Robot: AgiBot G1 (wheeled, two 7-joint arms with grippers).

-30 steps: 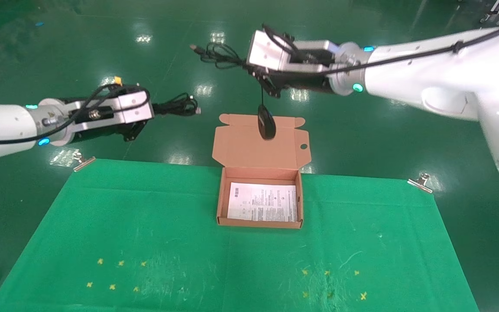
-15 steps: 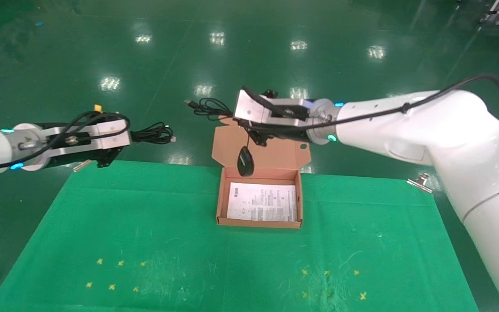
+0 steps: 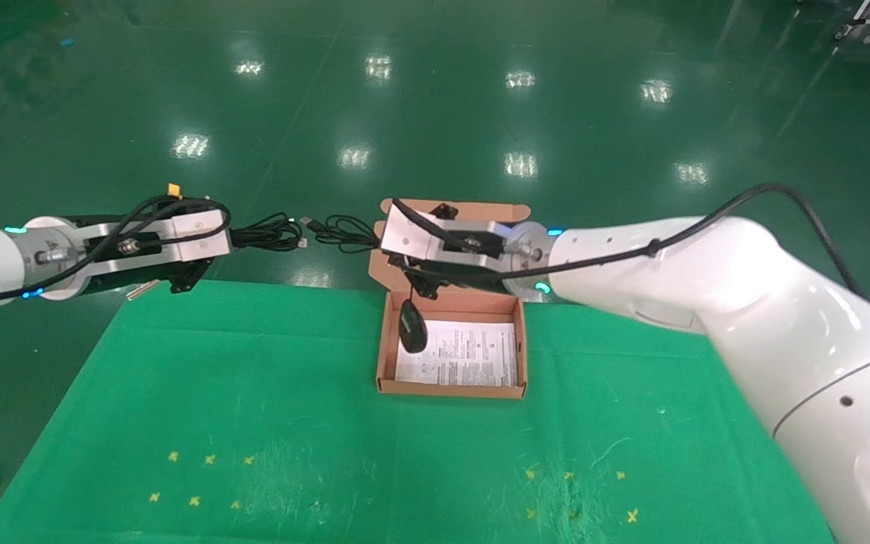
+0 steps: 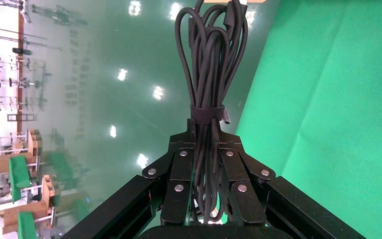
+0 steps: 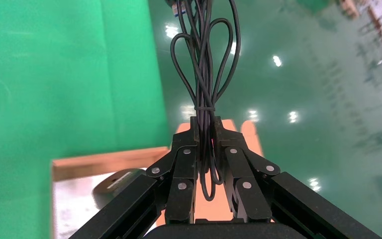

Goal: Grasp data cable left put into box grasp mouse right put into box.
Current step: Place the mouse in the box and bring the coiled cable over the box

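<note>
Black fingers of the right gripper are clenched on the bundled cord of the mouse, the loops fanning out past the fingertips beyond a thin tie. In the head view, that gripper hangs over the far end of the box, in front of its raised flap lid, and the mouse dangles below it on a single strand of cord, its dark oval body hanging at the box's left side over the white leaflet (whether it touches the leaflet cannot be told). The cord's loops and USB plug stick out from the gripper toward the robot's left.

Fingers of the left gripper grasp the data cable, pinching the bundle just behind its black wrap strap, with the long loops reaching out past the tips. Seen from the head camera, the left gripper is held in the air beyond the far left edge of the green cloth, and the data cable points toward the box, its end close to the mouse cord's plug but apart from it. The box rests on the cloth near its far edge, open, with only the leaflet lying flat inside.
</note>
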